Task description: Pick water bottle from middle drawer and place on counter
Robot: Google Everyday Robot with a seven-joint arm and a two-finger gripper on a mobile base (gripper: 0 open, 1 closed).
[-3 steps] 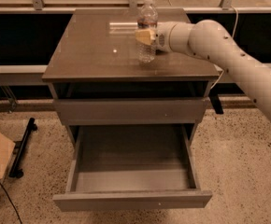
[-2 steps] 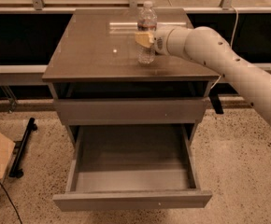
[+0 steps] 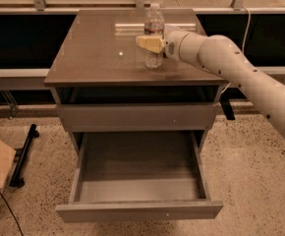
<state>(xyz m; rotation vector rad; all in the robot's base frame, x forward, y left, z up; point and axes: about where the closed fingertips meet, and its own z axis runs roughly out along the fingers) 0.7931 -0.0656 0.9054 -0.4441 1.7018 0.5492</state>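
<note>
So the water bottle (image 3: 154, 21) is standing upright on the counter (image 3: 93, 53), toward the front and a bit right of center, white cap on top. The gripper (image 3: 145, 42) is right at the bottle's midsection, cream-colored tip crossing in front of it, and honestly I can't tell if it's clamped on or let loose, with the white arm (image 3: 241, 73) reaching in from the right. Down below, the middle drawer (image 3: 137, 210) is pulled way out, the plain front above it (image 3: 135, 116) closed.
</note>
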